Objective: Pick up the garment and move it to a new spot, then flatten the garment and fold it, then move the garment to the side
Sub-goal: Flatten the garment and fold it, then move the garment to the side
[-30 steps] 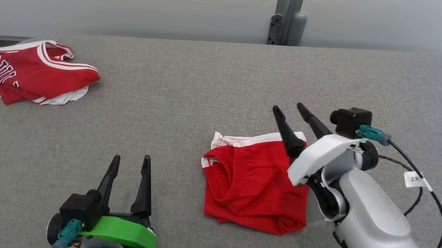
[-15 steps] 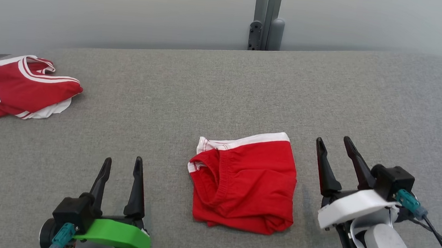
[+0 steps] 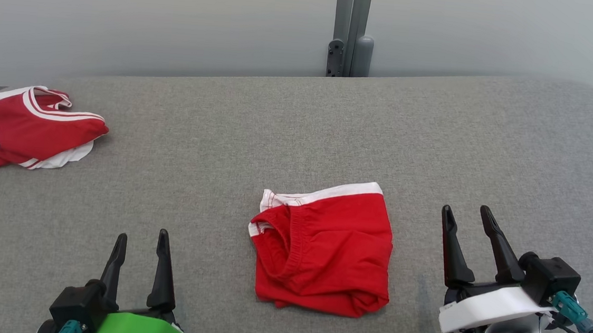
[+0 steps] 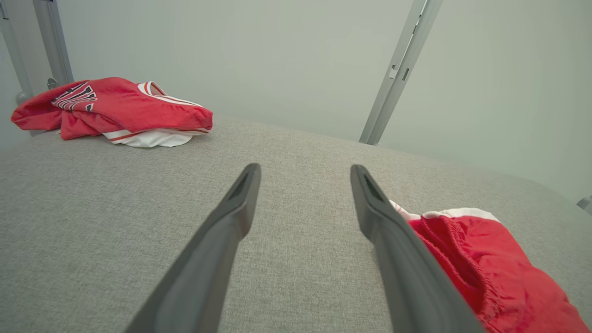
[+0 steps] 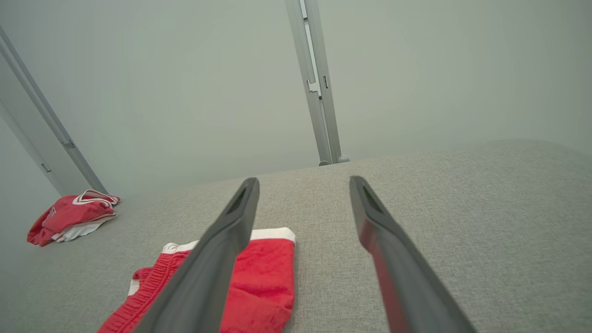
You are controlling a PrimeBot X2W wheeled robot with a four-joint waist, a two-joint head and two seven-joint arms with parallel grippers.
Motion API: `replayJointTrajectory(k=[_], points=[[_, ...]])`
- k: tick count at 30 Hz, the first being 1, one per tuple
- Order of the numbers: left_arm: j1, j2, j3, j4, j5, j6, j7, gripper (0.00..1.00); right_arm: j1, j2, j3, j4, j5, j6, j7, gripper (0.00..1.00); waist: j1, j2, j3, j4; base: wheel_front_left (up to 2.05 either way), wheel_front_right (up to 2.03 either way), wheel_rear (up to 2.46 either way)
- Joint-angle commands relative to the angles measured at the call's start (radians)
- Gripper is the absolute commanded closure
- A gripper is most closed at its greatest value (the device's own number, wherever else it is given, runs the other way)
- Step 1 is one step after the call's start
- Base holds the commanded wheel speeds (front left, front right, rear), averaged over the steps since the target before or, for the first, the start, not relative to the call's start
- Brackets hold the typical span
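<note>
Both pairs of jaws stand apart with nothing between them: the left gripper [image 3: 142, 235], on its bright green mount, sits at the lower left of the head view, and the right gripper [image 3: 466, 209], on its white mount, sits at the lower right, each with its two long dark fingers pointing away from the robot. Between the two grippers lies the folded red fabric garment with a white waistband [image 3: 326, 253], resting flat on the grey woven cloth table surface [image 3: 331, 127], touching neither gripper. Its white band runs along the far edge, a gathered red elastic hem curls at its left side, and its near edge is slightly rumpled. In the left wrist view the garment lies just beside the right-hand finger, partly hidden behind it; in the right wrist view it lies under and beyond the left-hand finger, whose shaft crosses the white band. Well apart from it, at the far left of the table, a crumpled red sports jersey with white trim and dark lettering [image 3: 19, 126] sits over a bit of white cloth. Behind the table's far edge a grey metal post [image 3: 351, 28] rises against a pale plain wall.
</note>
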Motion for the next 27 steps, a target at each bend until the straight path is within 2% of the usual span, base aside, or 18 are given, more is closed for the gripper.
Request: replayJointTrajectory(k=[1,17,19,20,27], points=[[0.012,0.002,0.004,-0.002,0.002,0.004,-0.001,0.0,0.013,-0.001,-0.001,-0.003,0.004,0.0,-0.003,0.0,0.0,0.0,-0.001,0.002,0.0,0.0,0.0],[0.013,0.002,-0.01,-0.006,0.009,0.01,-0.001,0.0,0.003,-0.001,-0.012,0.06,0.002,0.0,-0.001,0.0,0.0,0.0,0.008,0.018,0.0,0.0,0.0],[0.01,0.002,-0.013,-0.008,0.01,0.01,-0.001,0.0,-0.014,-0.001,-0.02,0.09,0.004,0.0,0.03,0.0,0.0,0.0,0.015,0.021,0.0,0.0,0.0],[0.002,0.002,-0.017,-0.009,0.011,0.011,-0.001,0.0,-0.035,-0.001,-0.018,0.121,0.02,0.0,0.09,0.0,0.0,0.0,0.027,0.026,0.0,0.0,0.0],[-0.035,0.002,-0.036,-0.003,-0.009,0.012,-0.001,0.0,-0.13,-0.001,-0.002,0.2,0.064,0.0,0.313,0.0,0.0,0.0,0.087,0.065,0.0,0.0,0.0]])
